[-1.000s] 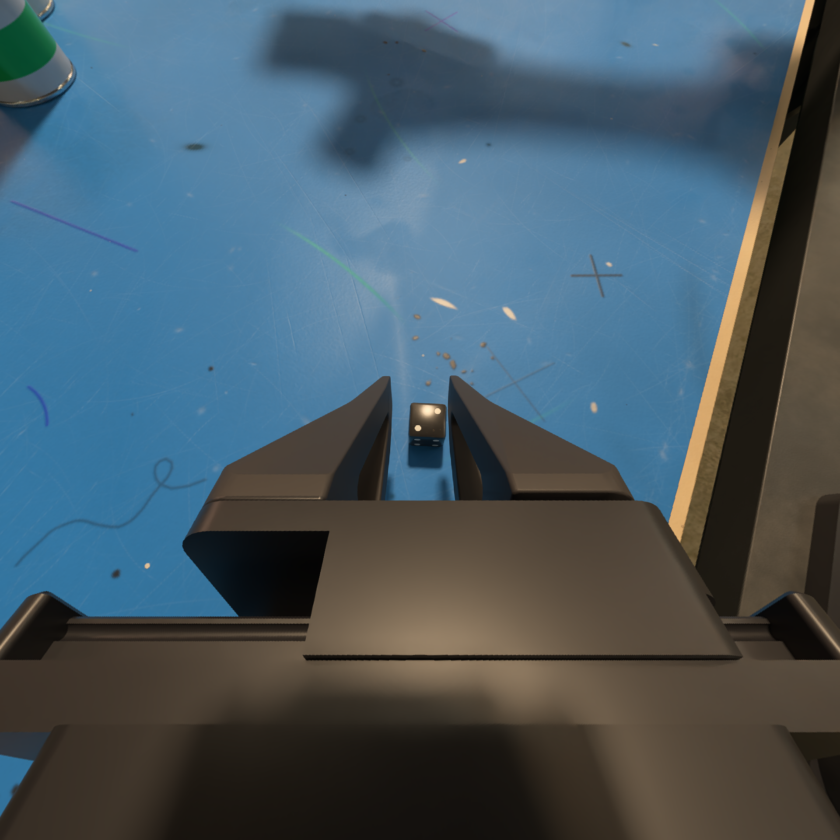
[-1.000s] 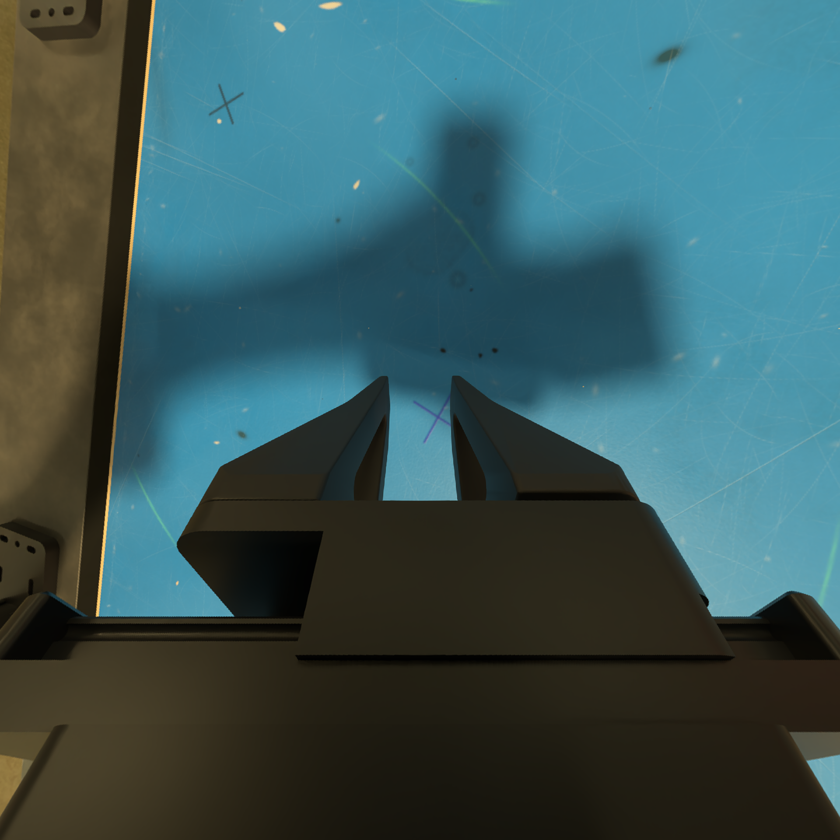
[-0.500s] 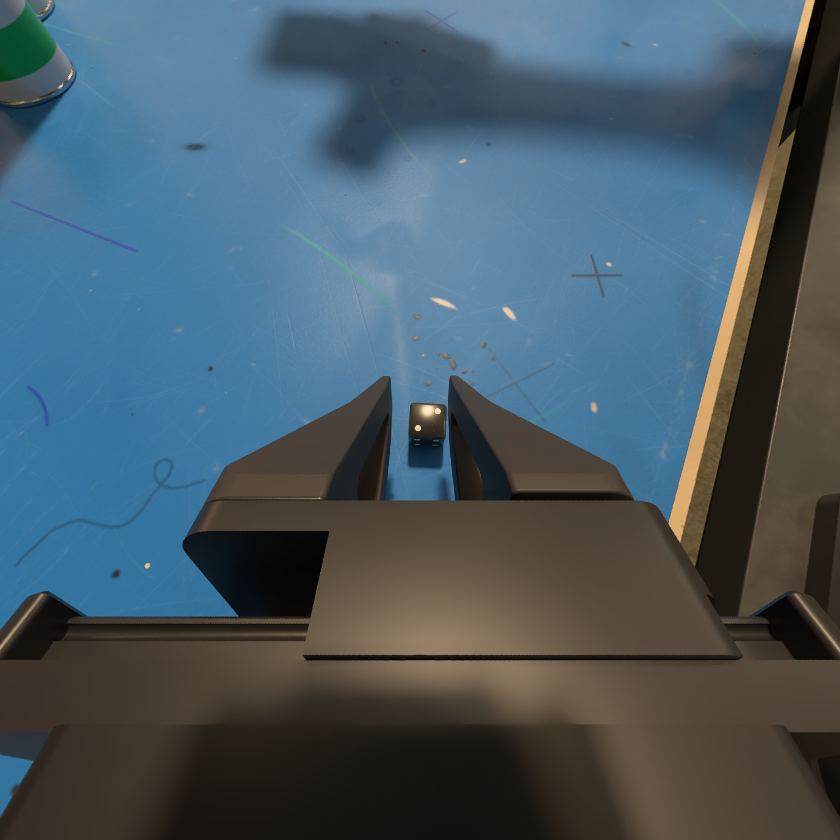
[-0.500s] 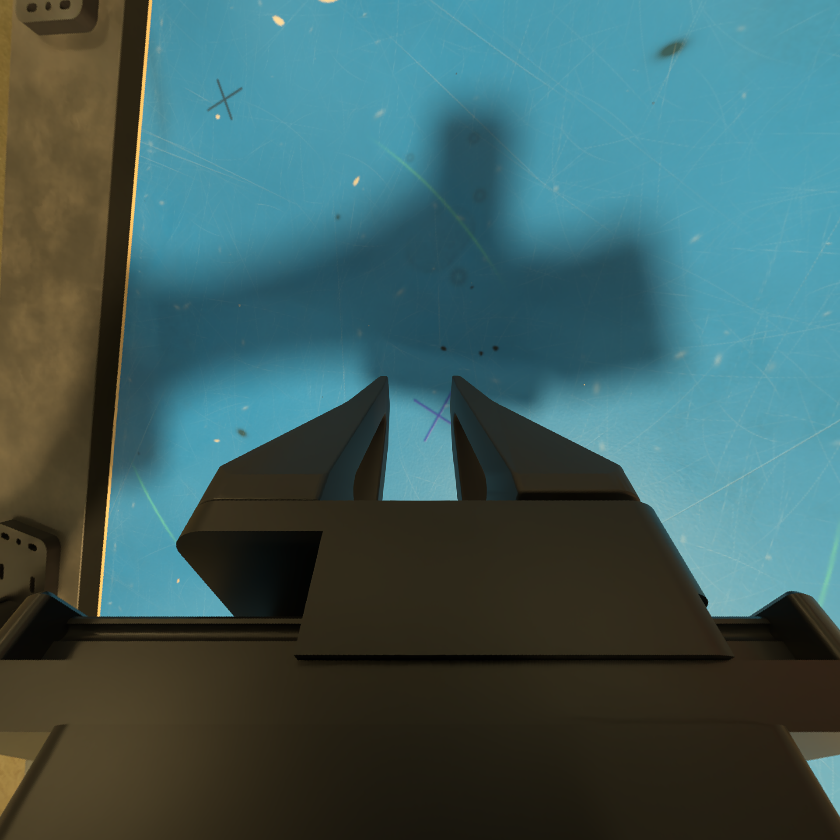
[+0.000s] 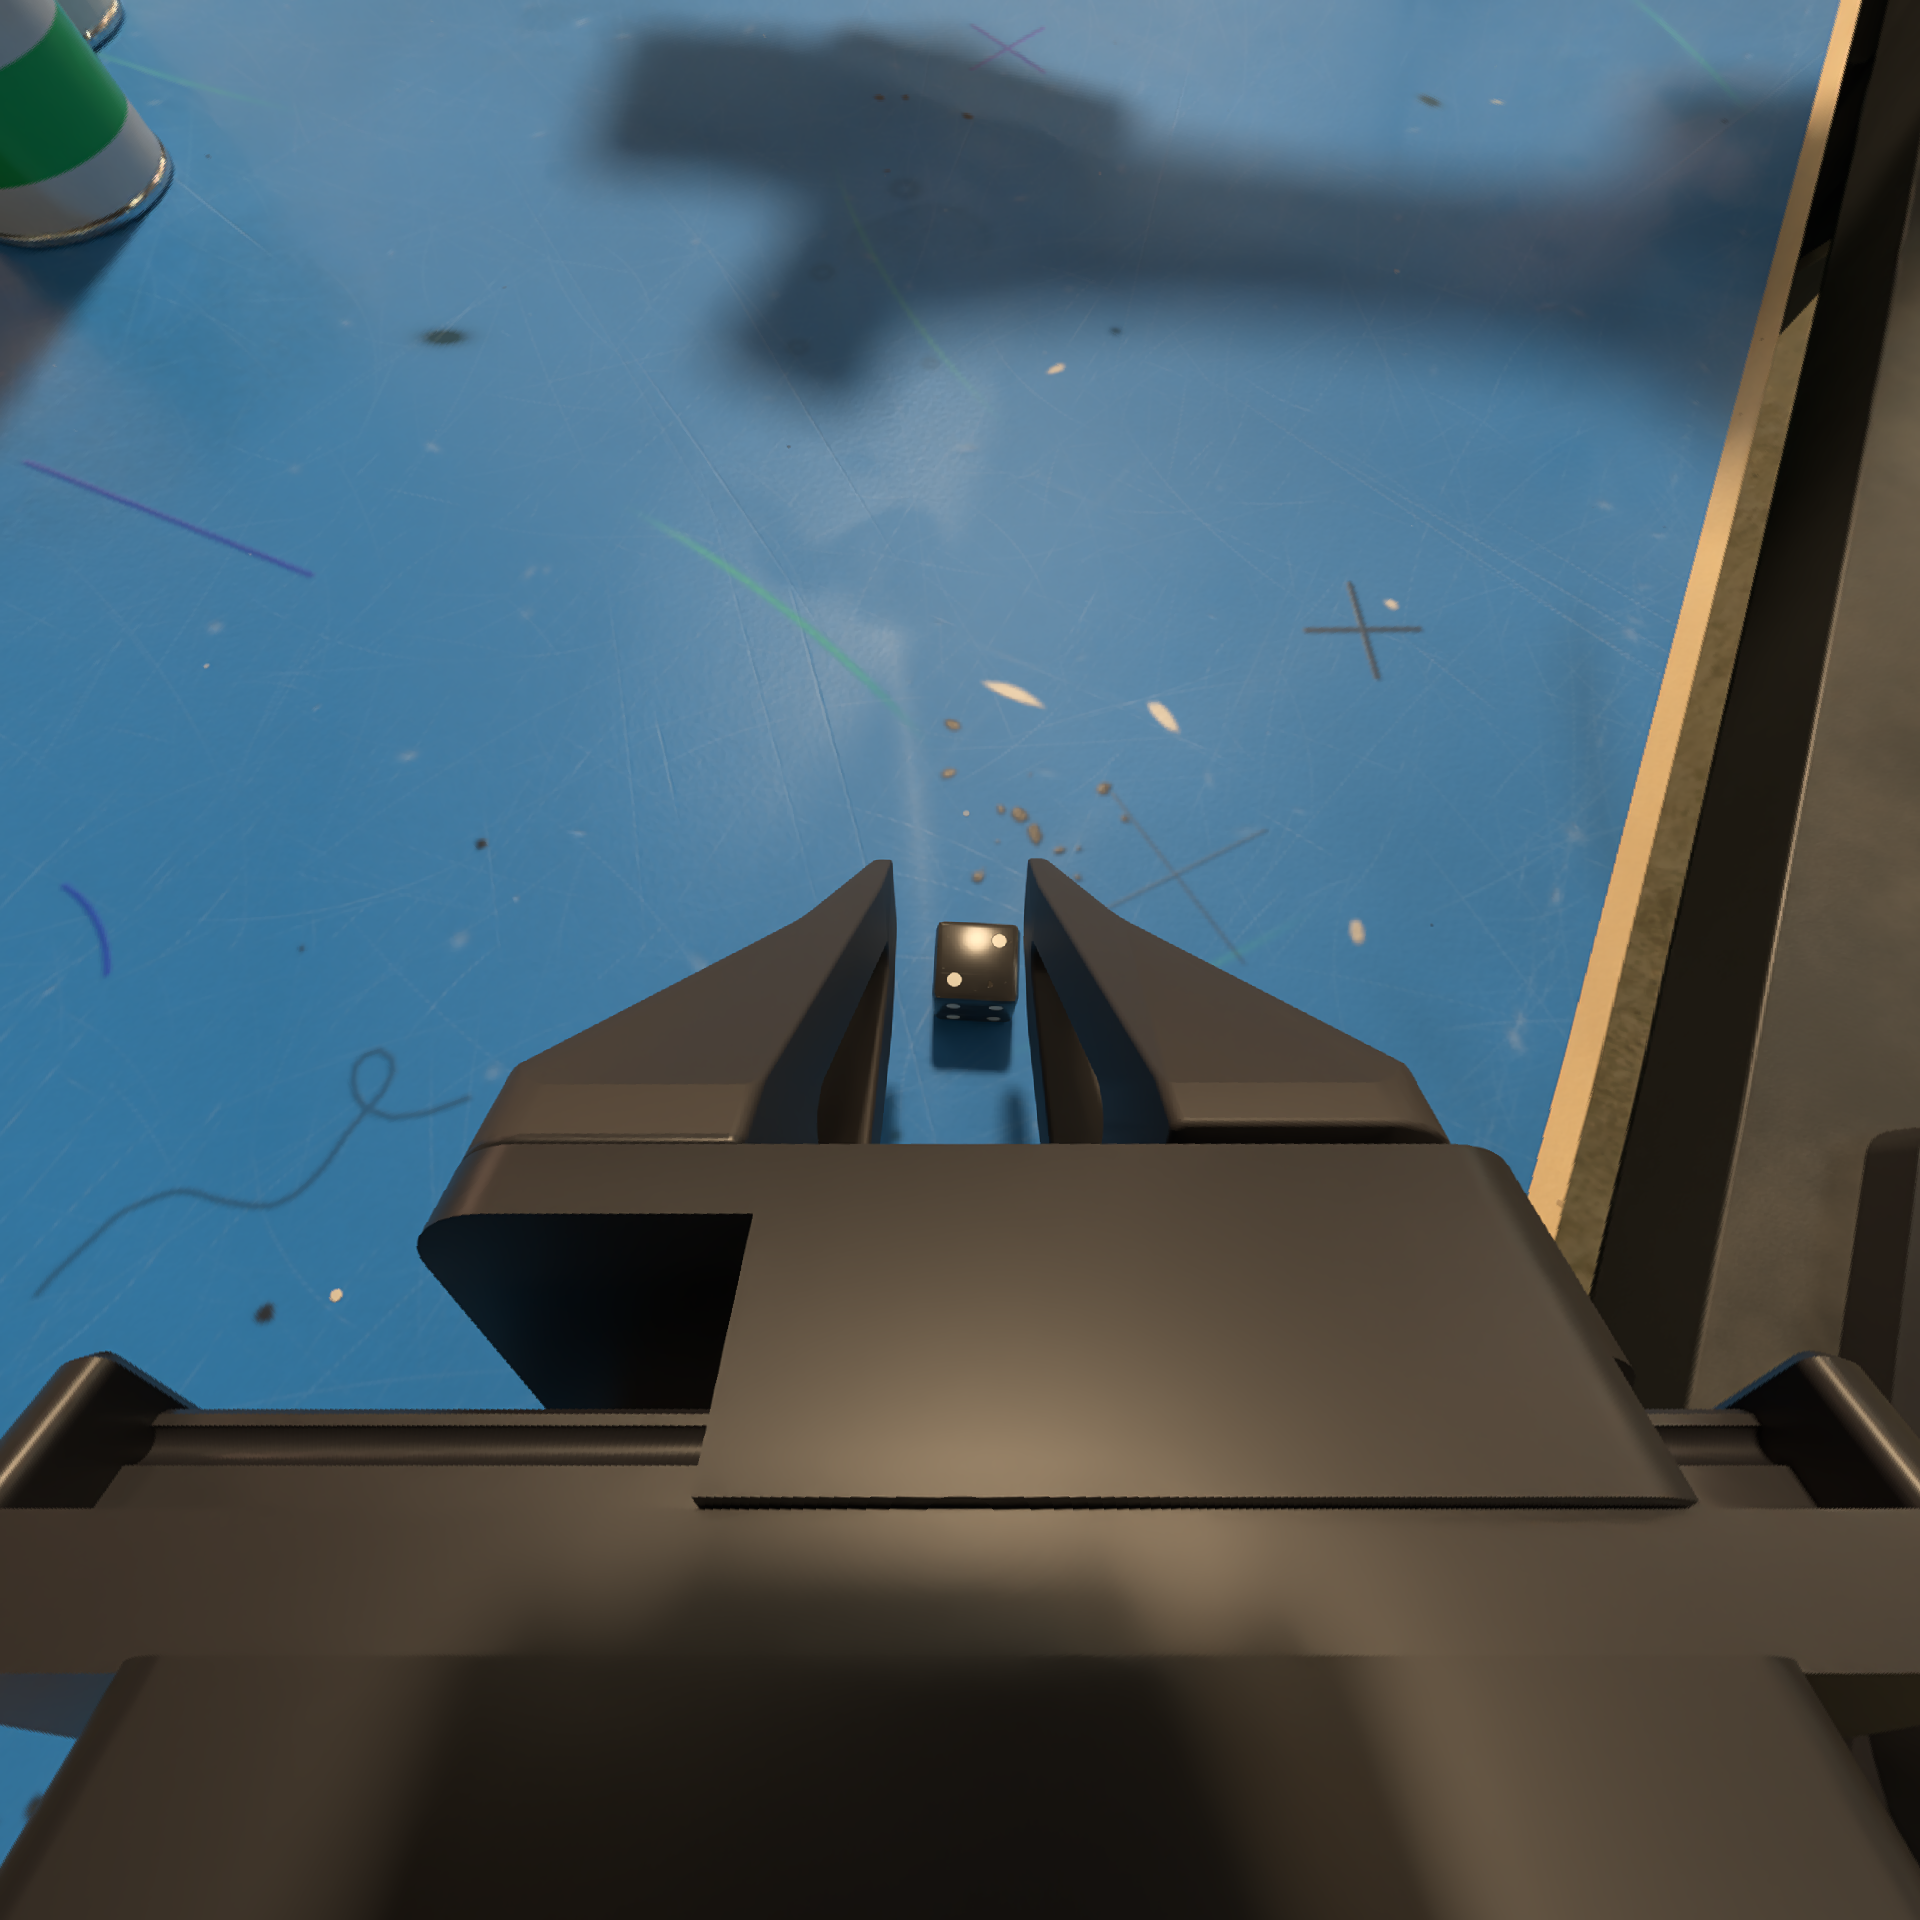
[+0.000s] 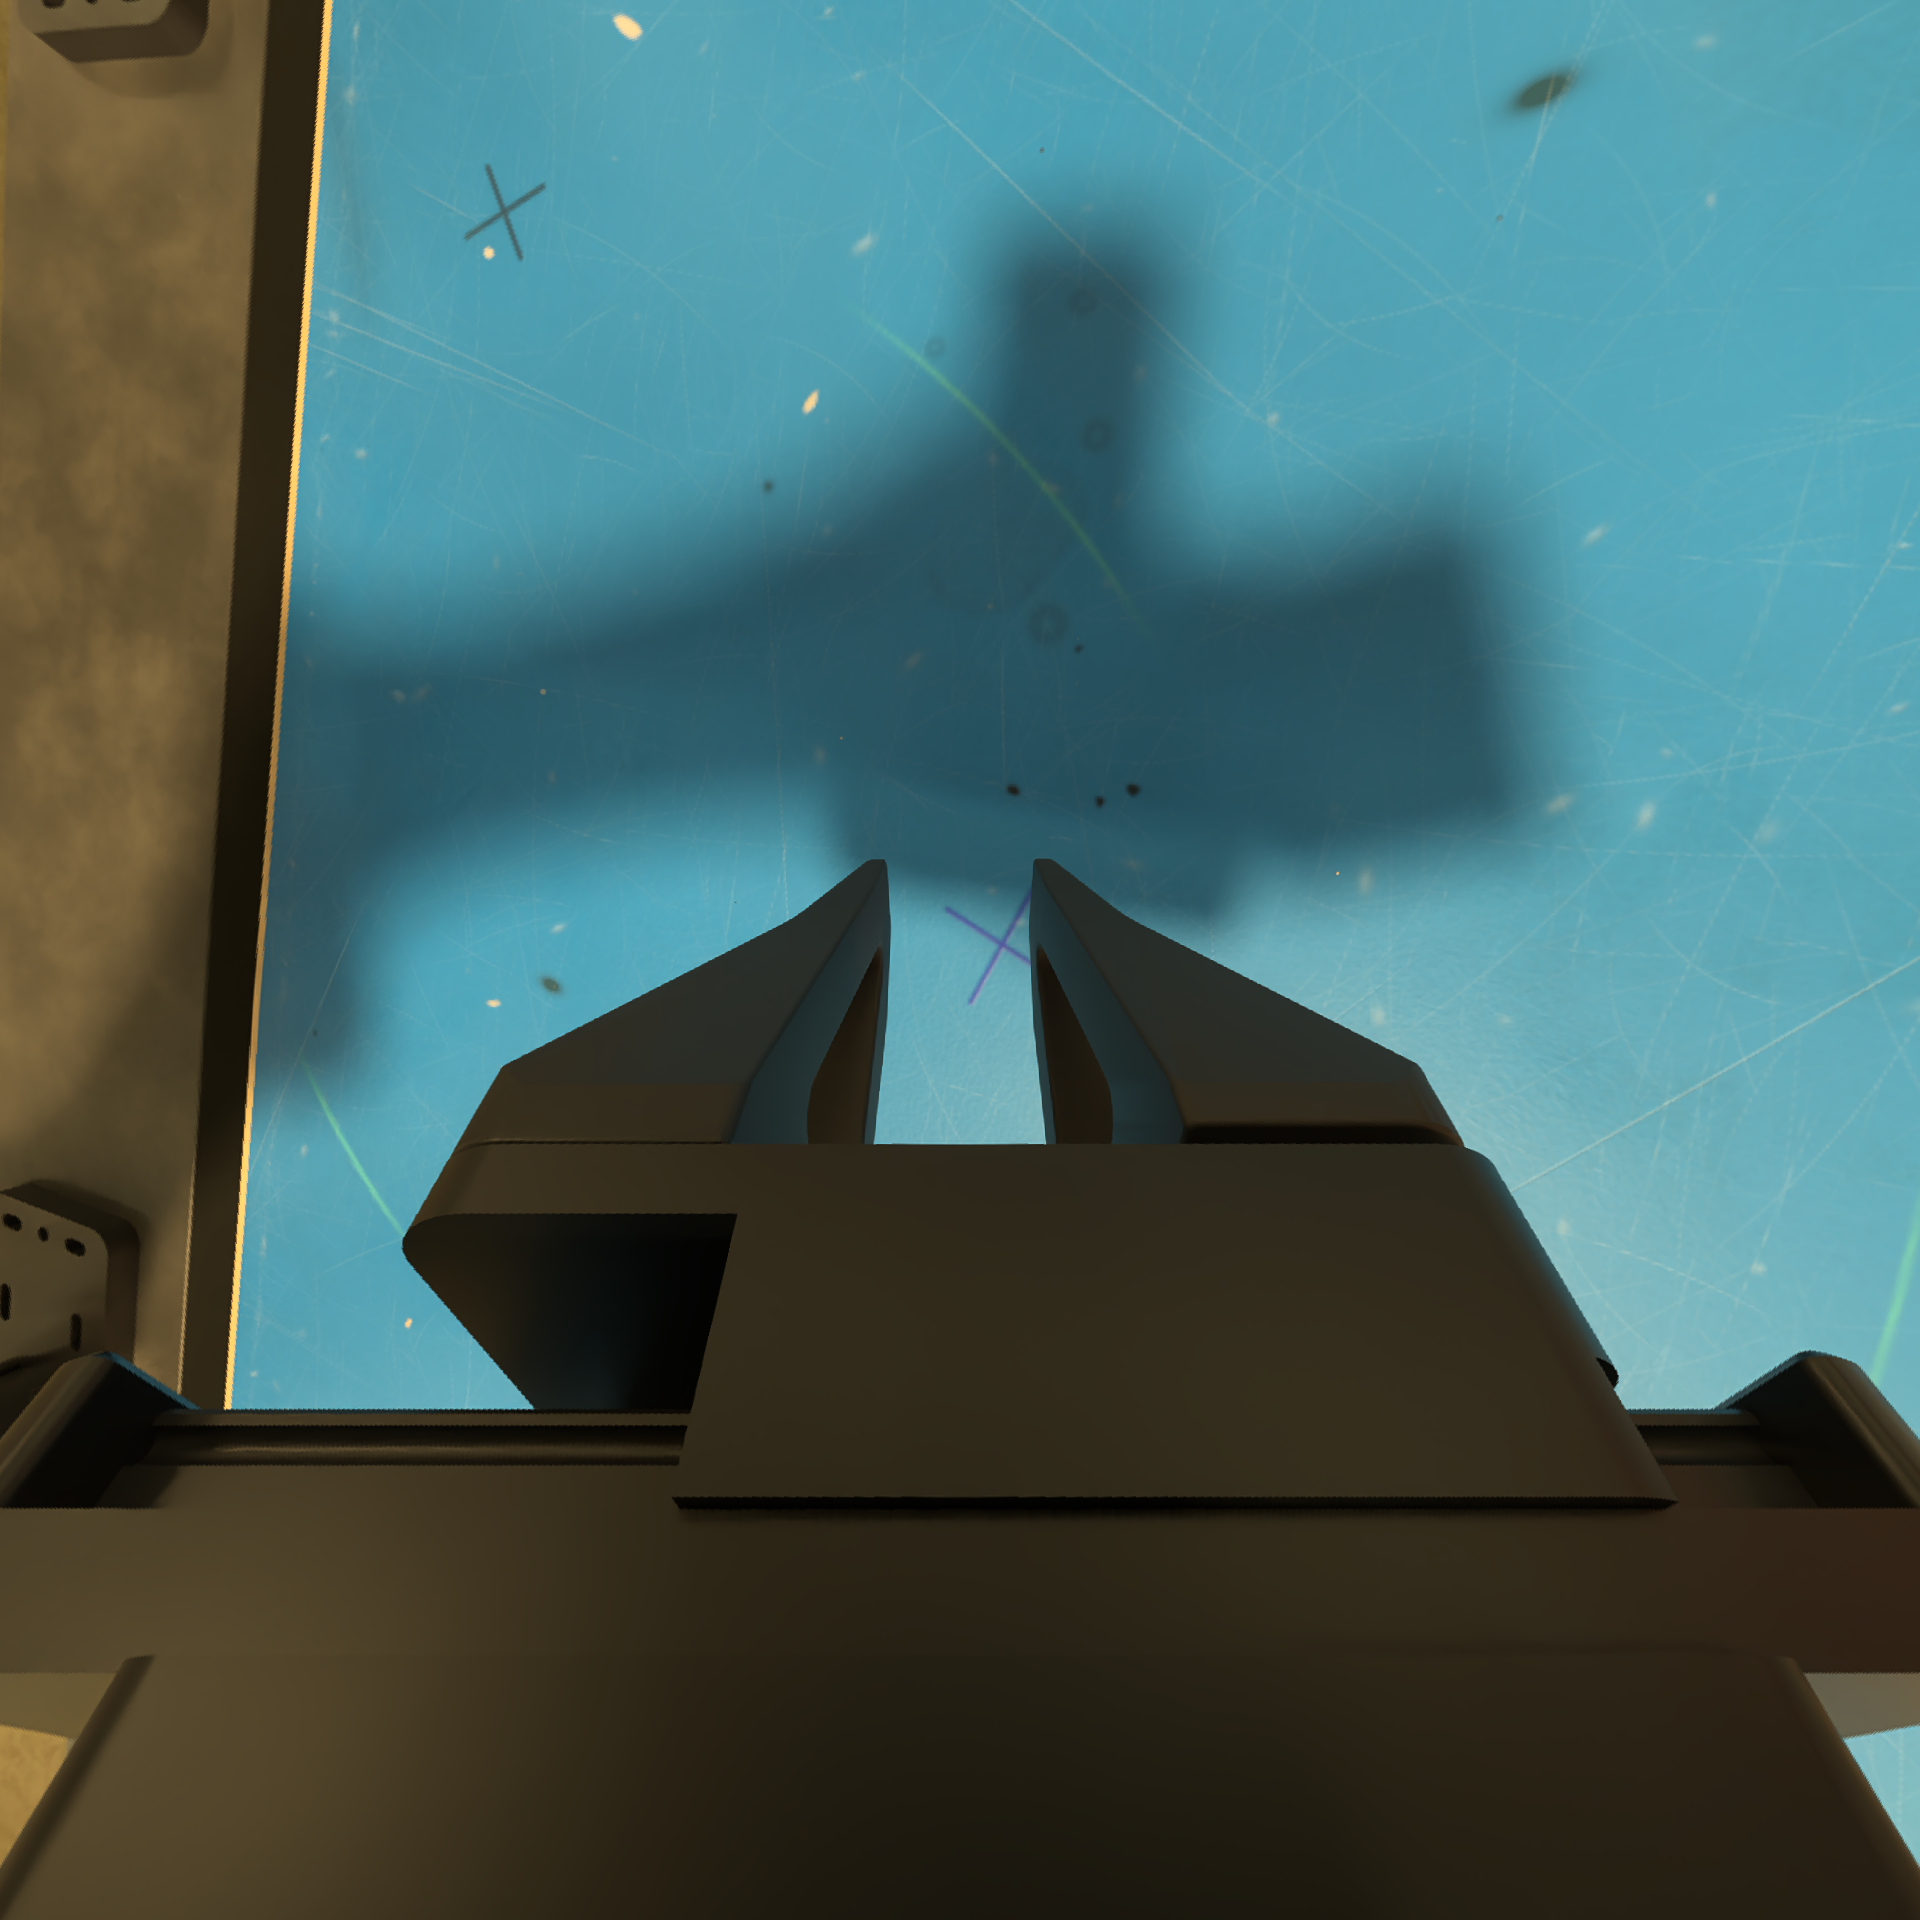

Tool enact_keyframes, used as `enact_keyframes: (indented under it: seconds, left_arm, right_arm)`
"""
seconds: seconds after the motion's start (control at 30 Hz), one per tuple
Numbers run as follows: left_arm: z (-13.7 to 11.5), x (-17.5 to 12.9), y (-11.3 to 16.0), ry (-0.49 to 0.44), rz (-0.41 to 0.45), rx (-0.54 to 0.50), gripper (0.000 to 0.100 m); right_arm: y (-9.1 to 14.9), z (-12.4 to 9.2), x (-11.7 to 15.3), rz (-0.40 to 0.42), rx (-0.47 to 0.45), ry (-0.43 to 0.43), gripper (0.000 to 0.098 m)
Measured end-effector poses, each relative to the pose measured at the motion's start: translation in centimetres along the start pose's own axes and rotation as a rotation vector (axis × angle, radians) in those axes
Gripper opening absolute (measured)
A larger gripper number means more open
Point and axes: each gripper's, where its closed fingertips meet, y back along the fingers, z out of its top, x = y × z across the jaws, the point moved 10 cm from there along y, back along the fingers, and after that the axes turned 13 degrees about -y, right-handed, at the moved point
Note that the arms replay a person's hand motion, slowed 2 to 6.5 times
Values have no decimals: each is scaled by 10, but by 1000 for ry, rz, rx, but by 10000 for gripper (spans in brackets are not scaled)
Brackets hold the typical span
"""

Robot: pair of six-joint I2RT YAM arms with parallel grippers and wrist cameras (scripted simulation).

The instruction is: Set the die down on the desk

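A small black die [image 5: 975, 968] with white pips lies on the blue desk [image 5: 623, 623], with its shadow just under it. My left gripper [image 5: 959, 883] hovers above it. Its fingers stand a little apart on either side of the die, and a gap shows on the die's left. The right finger's edge lines up with the die's side. My right gripper [image 6: 960, 883] is slightly open and empty above a purple cross mark [image 6: 992, 948] on the desk [image 6: 1558, 416].
A green-and-white cup [image 5: 62, 135] stands upside down at the far left. The desk's right edge [image 5: 1683, 727] and a dark frame run close by the left gripper. In the right wrist view the desk's edge [image 6: 286, 623] and metal brackets [image 6: 52, 1278] lie to the left.
The left gripper and the die have not moved. In the right wrist view the desk marks have slid slightly upward, so that gripper has drifted a little.
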Motion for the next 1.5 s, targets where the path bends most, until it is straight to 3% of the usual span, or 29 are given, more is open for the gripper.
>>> enact_keyframes:
  seconds: [0.3, 0.77, 1.1, 1.5]
  left_arm:
    - [0, 0, 0, -1, 0, 0, 210]
    - [0, -1, 0, -9, 0, 0, 210]
    - [0, -1, 0, -21, 0, 1, 210]
    - [0, -2, 0, -39, -2, 2, 210]
  right_arm:
    - [-1, 0, 1, -2, 18, 5, 239]
    - [-7, 6, 9, -2, 74, 81, 262]
    - [1, 24, 14, -36, 56, 148, 236]
    - [-2, 54, 4, -144, 78, 248, 232]
